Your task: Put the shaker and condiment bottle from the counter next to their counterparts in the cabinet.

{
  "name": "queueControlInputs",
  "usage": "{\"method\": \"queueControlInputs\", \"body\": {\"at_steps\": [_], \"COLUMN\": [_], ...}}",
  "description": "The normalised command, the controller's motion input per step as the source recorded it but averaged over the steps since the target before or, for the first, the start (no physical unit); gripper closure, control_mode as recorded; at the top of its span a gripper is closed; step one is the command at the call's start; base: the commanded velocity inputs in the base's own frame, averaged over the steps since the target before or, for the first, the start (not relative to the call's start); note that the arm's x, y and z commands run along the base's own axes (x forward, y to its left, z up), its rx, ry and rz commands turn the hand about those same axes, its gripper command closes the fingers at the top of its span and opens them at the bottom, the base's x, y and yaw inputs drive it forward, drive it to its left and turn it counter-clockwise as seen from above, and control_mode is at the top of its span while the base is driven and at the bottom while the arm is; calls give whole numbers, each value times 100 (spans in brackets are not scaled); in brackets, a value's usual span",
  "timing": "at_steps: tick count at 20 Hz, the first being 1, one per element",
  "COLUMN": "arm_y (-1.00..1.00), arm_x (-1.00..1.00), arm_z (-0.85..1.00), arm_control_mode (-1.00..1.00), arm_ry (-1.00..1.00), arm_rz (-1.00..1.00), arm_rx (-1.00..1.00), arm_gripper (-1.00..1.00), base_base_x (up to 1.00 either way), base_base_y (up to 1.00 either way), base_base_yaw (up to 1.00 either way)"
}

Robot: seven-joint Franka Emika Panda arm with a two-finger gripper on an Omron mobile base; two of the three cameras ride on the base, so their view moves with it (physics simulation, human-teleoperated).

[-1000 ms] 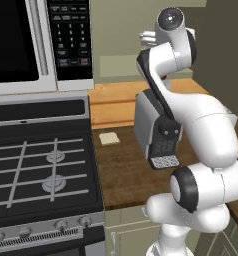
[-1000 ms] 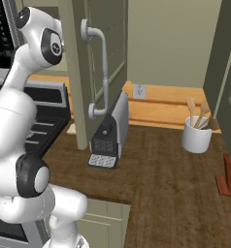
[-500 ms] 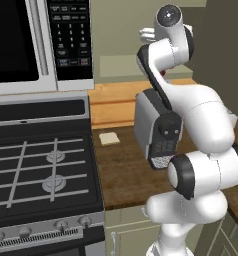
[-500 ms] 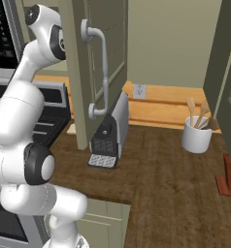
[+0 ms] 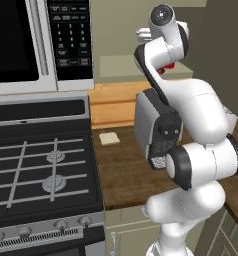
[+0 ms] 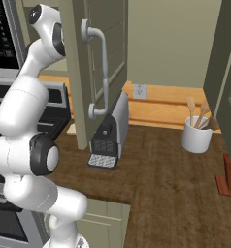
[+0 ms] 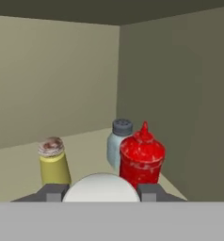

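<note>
In the hand view my gripper (image 7: 101,193) is inside the cabinet (image 7: 52,80), shut on the condiment bottle (image 7: 101,184). Its round white cap fills the gap between the two fingertips. Just ahead on the pale shelf stands the tall red squeeze bottle (image 7: 142,159) with its cone nozzle. A pale shaker with a grey top (image 7: 118,141) stands behind that bottle. The yellow shaker (image 7: 52,164) with a silvery top stands to the left on the same shelf. In the left base view the arm (image 5: 163,55) reaches up to the cabinet shelf (image 5: 121,65).
The olive cabinet door (image 6: 107,43) with a long grey handle (image 6: 102,72) hangs open over the counter. Below stand a coffee machine, a stove (image 5: 36,165) and a microwave (image 5: 26,40). A white utensil crock (image 6: 197,136) is at the back right.
The arm's lower joints have turned and its upper links have shifted slightly toward the cabinet. The things on the counter have not moved.
</note>
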Motion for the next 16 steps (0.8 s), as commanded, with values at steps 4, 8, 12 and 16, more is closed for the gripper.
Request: {"method": "queueControlInputs", "body": {"at_steps": [4,8,12,16], "arm_y": [-1,-24,-8,0], "arm_x": [19,42,37,26], "arm_z": [0,0,0,0], "arm_control_mode": [-100,-100,-100,-100], "arm_ry": [0,0,0,0], "arm_rz": [0,0,0,0], "arm_rx": [0,0,0,0], "arm_gripper": [100,100,100,100], "base_base_x": [0,0,0,0], "base_base_y": [0,0,0,0], "base_base_yaw": [0,0,0,0]}}
